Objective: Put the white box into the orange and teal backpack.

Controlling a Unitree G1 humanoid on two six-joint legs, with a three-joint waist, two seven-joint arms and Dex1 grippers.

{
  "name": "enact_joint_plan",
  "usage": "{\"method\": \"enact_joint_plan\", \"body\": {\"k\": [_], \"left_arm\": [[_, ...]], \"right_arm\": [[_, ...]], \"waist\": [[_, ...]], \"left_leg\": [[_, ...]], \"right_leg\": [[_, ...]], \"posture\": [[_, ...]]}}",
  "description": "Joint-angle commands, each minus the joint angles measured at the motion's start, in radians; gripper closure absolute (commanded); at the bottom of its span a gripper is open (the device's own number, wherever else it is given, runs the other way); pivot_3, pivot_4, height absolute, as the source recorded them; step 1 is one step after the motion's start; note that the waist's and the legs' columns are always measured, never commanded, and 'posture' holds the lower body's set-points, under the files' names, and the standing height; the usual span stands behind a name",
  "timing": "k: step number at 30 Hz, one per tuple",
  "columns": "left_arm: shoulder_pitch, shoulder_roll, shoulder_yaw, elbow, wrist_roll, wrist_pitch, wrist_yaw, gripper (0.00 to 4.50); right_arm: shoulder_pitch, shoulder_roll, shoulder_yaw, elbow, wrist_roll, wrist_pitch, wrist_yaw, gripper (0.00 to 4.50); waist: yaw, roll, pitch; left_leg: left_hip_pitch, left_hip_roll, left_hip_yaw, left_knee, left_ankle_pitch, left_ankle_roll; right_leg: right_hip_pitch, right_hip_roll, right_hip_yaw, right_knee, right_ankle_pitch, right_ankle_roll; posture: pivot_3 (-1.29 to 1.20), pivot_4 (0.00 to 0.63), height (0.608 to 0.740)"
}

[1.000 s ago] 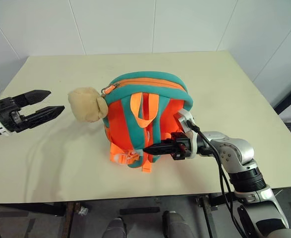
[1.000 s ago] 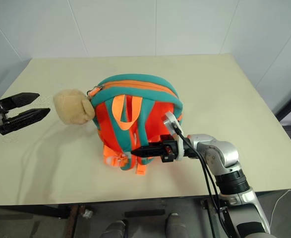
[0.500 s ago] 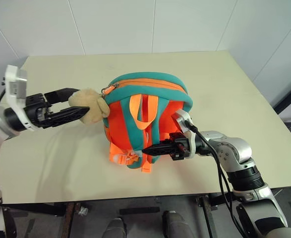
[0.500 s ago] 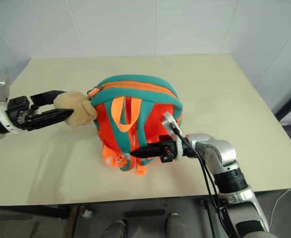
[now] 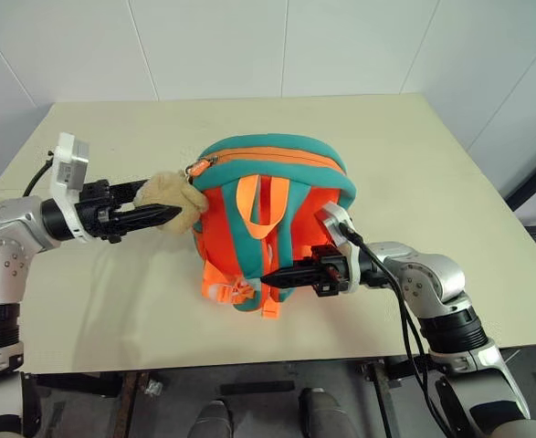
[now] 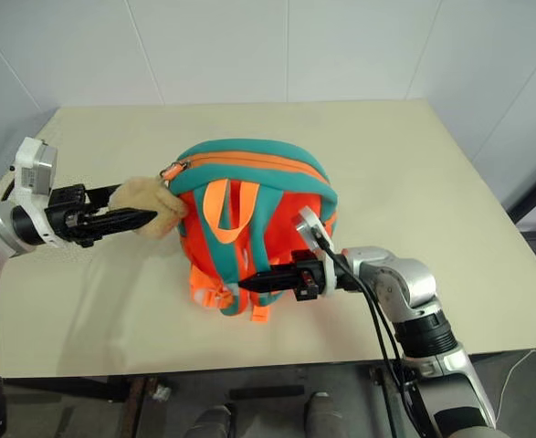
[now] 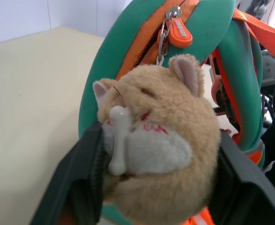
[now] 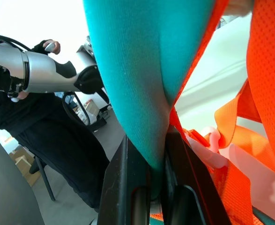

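Note:
The orange and teal backpack (image 5: 272, 210) stands on the table with its straps facing me and its top zip closed. A tan plush toy (image 7: 160, 140) hangs from the zip beside an orange pull (image 7: 177, 30). My left gripper (image 5: 169, 204) reaches in level from the left and is closing on the plush toy, which is between both fingers. My right gripper (image 5: 275, 276) points left at the bag's near side, shut on a teal strap (image 8: 137, 70). The white box is out of view.
The cream table (image 5: 432, 155) has bare room to the right of and behind the bag. White walls stand behind it. A person in dark clothes (image 8: 43, 136) sits off beyond the table edge in the right wrist view.
My left gripper moved right from open air to the plush toy and is closing around it. The right gripper kept still on the strap.

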Motion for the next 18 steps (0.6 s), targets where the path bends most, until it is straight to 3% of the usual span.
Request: {"method": "enact_joint_plan", "body": {"k": [1, 2, 9, 13, 18], "left_arm": [[0.010, 0.139, 0.000, 0.063, 0.063, 0.000, -0.100, 2.86], [0.002, 0.161, -0.013, 0.090, 0.080, -0.010, -0.117, 3.05], [-0.132, 0.173, -0.160, 0.331, 0.278, -0.191, -0.190, 3.05], [-0.151, 0.090, -0.295, 0.423, 0.408, -0.249, -0.182, 3.05], [-0.171, -0.037, -0.343, 0.471, 0.469, -0.342, -0.161, 3.05]], "right_arm": [[0.011, -0.003, -0.014, -0.043, 0.021, -0.003, -0.003, 4.50], [0.012, -0.001, -0.014, -0.044, 0.021, -0.003, -0.005, 4.50], [0.018, 0.014, -0.014, -0.054, 0.018, -0.015, -0.022, 4.50], [0.026, 0.016, -0.028, -0.062, 0.022, -0.013, -0.042, 4.50], [0.034, 0.012, -0.040, -0.070, 0.035, -0.003, -0.060, 4.50]], "waist": [[-0.004, 0.000, 0.000], [-0.004, 0.000, 0.000], [0.004, 0.000, 0.000], [0.003, 0.000, 0.000], [0.003, 0.000, 0.000]], "left_leg": [[0.000, 0.000, 0.000, 0.000, 0.000, 0.000], [0.000, 0.000, 0.000, -0.001, 0.000, 0.000], [0.000, 0.000, 0.000, 0.000, 0.000, 0.000], [0.000, 0.000, 0.000, -0.001, 0.000, 0.000], [-0.001, 0.000, 0.000, 0.001, 0.000, 0.000]], "right_leg": [[0.000, 0.000, 0.000, 0.000, 0.000, 0.000], [-0.001, 0.000, 0.000, 0.000, 0.000, 0.000], [0.000, 0.000, 0.000, 0.000, -0.001, -0.001], [-0.001, 0.000, 0.000, 0.000, -0.001, -0.001], [-0.001, 0.000, 0.000, 0.001, -0.001, 0.000]], "posture": [[0.00, 0.150, 0.740], [0.00, 0.150, 0.740], [0.00, 0.150, 0.740], [0.00, 0.150, 0.740], [0.00, 0.150, 0.740]]}}
